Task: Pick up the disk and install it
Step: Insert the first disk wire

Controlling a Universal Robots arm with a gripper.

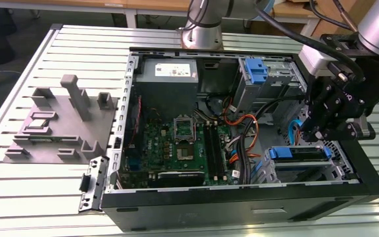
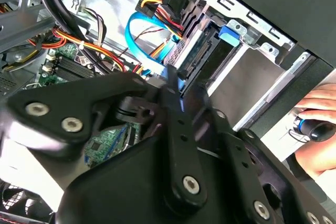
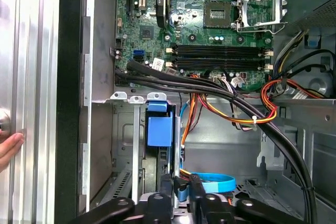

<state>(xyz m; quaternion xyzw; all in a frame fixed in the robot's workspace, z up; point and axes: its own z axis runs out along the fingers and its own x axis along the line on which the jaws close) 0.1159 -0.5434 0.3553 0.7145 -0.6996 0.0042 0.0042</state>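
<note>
Step in hand: the install, as it seems; the disk (image 1: 299,153) already sits in the drive cage (image 1: 288,170) at the lower corner of the computer case (image 1: 242,207), on the exterior view's right.
Gripper: the gripper (image 1: 321,129) hangs just above the cage; whether the fingers are spread or pressed together cannot be told.
Next move calls for: judged, a careful seating check.
In the way: orange and black cables (image 3: 231,98), a blue data cable (image 2: 142,40).
Around: motherboard (image 1: 183,148), grey power supply (image 1: 168,74), a person's hand (image 2: 320,124) beside the case.

A green motherboard (image 3: 210,30) lies beyond black cables (image 3: 210,90) and a blue bracket (image 3: 160,129).
</note>
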